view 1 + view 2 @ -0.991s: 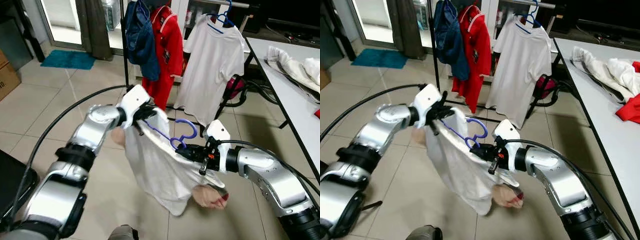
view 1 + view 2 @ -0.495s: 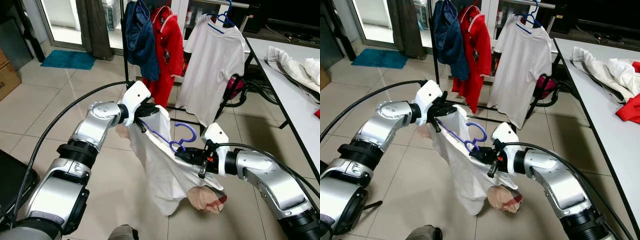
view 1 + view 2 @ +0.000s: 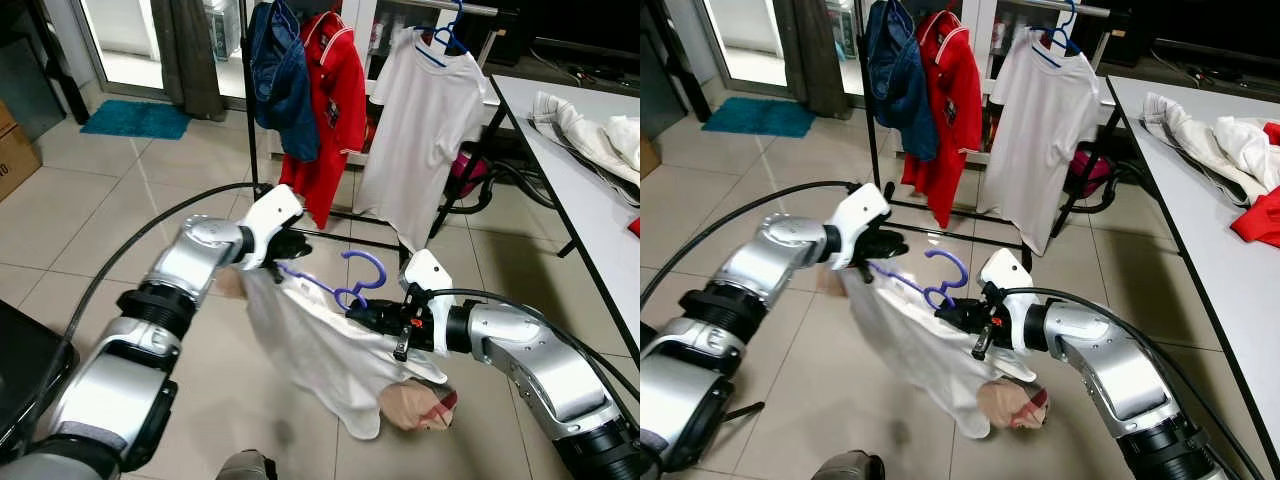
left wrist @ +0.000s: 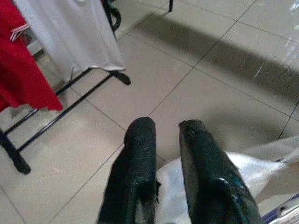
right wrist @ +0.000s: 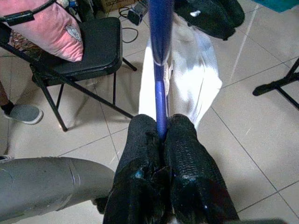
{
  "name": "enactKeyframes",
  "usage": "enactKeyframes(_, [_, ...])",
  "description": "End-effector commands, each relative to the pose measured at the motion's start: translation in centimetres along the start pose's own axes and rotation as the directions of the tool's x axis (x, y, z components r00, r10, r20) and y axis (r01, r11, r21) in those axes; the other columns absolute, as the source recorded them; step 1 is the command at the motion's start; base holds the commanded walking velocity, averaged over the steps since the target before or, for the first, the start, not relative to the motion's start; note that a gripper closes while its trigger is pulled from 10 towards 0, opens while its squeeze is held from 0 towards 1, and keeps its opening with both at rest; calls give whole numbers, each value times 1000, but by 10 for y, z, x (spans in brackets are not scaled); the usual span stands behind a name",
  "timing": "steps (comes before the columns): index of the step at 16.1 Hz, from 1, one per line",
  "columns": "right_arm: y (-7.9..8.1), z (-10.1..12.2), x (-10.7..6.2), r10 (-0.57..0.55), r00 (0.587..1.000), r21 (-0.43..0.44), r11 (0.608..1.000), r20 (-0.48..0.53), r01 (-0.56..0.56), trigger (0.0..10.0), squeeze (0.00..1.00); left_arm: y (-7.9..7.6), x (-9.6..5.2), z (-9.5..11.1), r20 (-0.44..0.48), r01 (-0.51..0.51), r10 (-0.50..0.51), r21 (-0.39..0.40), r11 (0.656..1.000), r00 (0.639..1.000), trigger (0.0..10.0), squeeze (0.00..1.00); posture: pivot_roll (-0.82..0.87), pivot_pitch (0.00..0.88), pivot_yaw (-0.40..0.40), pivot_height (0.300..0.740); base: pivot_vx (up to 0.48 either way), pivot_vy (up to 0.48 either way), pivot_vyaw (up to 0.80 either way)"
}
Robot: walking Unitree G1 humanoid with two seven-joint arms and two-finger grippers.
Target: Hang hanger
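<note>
A purple-blue hanger (image 3: 345, 285) carries a white shirt (image 3: 330, 350) and is held low over the floor between my arms. My right gripper (image 3: 367, 315) is shut on the hanger's bar just below the hook; the bar (image 5: 159, 70) runs out from between its fingers (image 5: 184, 154). My left gripper (image 3: 292, 243) is at the shirt's other shoulder, its fingers (image 4: 140, 154) nearly together with white cloth (image 4: 173, 196) hanging loose below them. The shirt droops toward the tiles. The black clothes rack (image 3: 250, 120) stands behind, beyond the grippers.
The rack holds a navy garment (image 3: 282, 75), a red shirt (image 3: 338, 95) and a white T-shirt (image 3: 425, 120) on a blue hanger. A person's foot (image 3: 415, 405) rests away from the held shirt. A white table (image 3: 590, 215) with clothes is on the right. A black chair (image 5: 88, 56) is nearby.
My left gripper has come down a little, and the hanger's left end has dropped so the hanger lies flatter. The shirt sags lower and spreads toward the floor.
</note>
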State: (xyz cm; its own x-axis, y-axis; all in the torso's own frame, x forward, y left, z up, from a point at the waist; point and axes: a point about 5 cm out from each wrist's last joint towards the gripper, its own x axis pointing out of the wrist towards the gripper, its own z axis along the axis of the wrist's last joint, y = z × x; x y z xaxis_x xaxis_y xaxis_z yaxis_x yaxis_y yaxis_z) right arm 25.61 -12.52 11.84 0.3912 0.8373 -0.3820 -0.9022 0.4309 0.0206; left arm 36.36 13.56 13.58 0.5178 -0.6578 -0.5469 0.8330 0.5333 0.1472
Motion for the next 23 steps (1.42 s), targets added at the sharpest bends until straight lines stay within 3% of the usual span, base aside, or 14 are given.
enactKeyframes(1, [0, 10, -2, 17, 999, -27, 1000, 31, -16, 10000, 0, 1, -2, -3, -9, 15, -15, -42, 999, 1000, 10000, 1000, 39, 0, -58, 740, 0, 0, 0])
enactKeyframes(4, [-2, 9, -2, 11, 1000, -28, 1000, 28, -11, 10000, 0, 13, -17, 0, 42, 13, -8, -114, 993, 999, 10000, 1000, 43, 0, -60, 740, 0, 0, 0])
enactKeyframes(8, [-11, 7, -1, -59, 998, -26, 998, 0, 59, 10000, 0, 37, -44, 14, 165, -38, 62, -144, 989, 984, 10000, 1000, 51, 0, -66, 740, 0, 0, 0])
enactKeyframes(13, [-19, 6, 1, -136, 990, -31, 990, -32, 135, 10000, 0, 40, -57, 31, 304, -32, 41, -32, 999, 952, 10000, 1000, 53, 0, -68, 740, 0, 0, 0])
enactKeyframes(14, [-27, 8, 0, -219, 975, -34, 975, -32, 218, 10000, 0, 41, -65, 31, 307, -60, 57, -2, 998, 950, 10000, 0, 50, 0, -57, 740, 0, 0, 0])
enactKeyframes(17, [-43, 12, -3, -398, 917, -26, 917, -14, 397, 10000, 0, 46, -81, 19, 290, -229, 221, -6, 973, 931, 10000, 0, 57, 0, -60, 740, 0, 0, 0])
enactKeyframes(18, [-43, 14, 1, -429, 903, 6, 903, 24, 429, 10000, 0, 34, -79, 11, 315, -265, 274, -73, 962, 909, 10000, 0, 68, 0, -68, 740, 0, 0, 0])
enactKeyframes(20, [-43, 15, 4, -446, 894, 28, 895, 41, 445, 10000, 0, 24, -74, 3, 321, -283, 307, -122, 951, 896, 10000, 0, 73, 0, -72, 740, 0, 0, 0])
enactKeyframes(21, [-44, 16, 6, -460, 887, 32, 888, 45, 459, 10000, 0, 20, -70, -1, 327, -321, 356, -157, 934, 876, 10000, 0, 73, 0, -72, 740, 0, 0, 0])
enactKeyframes(22, [-46, 17, 10, -495, 867, 47, 869, 53, 493, 10000, 0, 10, -60, -10, 316, -419, 475, -231, 878, 821, 10000, 0, 74, 0, -76, 740, 0, 0, 0])
enactKeyframes(23, [-46, 17, 13, -502, 863, 65, 865, 62, 498, 10000, 0, 0, -51, -15, 303, -463, 532, -273, 843, 790, 10000, 0, 74, 0, -78, 740, 0, 0, 0])
